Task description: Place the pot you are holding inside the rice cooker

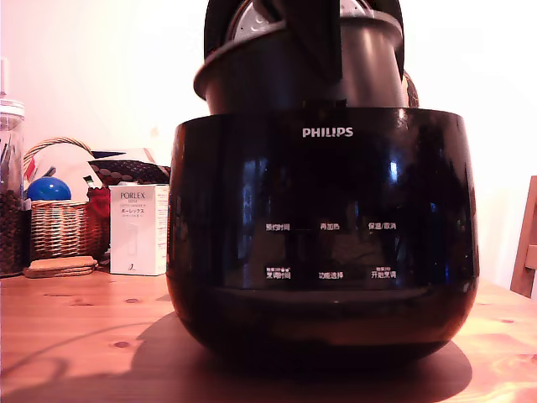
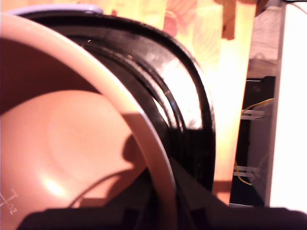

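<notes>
Knotty wooden table [image 1: 75, 336], pale wall [image 1: 101, 75], perhaps overexposed

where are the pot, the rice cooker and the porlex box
pot [image 1: 277, 80]: exterior view, dark outer wall
rice cooker [image 1: 323, 227]: exterior view, glossy front
Porlex box [image 1: 138, 231]: exterior view, white front face

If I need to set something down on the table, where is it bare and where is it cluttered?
Exterior view: bare table lies in front of the white box and basket, left of the rice cooker. A smaller bare strip lies at the cooker's right. The back left is crowded: jar, basket, box.
</notes>
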